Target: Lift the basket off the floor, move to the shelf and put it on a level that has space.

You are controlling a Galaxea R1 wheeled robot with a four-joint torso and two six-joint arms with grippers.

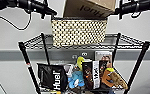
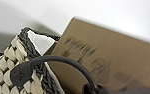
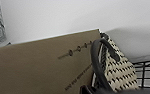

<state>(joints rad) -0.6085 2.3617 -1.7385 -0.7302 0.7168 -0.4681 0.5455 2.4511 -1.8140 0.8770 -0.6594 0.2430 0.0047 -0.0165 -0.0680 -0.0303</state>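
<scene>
Head high; wrists close, sharing basket (image 1: 79, 32).

basket (image 2: 6, 63), grey handle (image 2: 56, 61), cardboard box (image 2: 111, 55)

We seem to be in an office storeroom: a black wire rack (image 1: 131, 42) against a plain white wall (image 1: 6, 37), its lower tier stocked with Huel bags (image 1: 52, 78) and snack packets (image 1: 114, 78).

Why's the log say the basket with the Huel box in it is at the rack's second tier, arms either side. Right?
Not quite. The basket with the Huel box is at the rack's top tier, not the second; the head view shows it. Arms either side is correct.
</scene>
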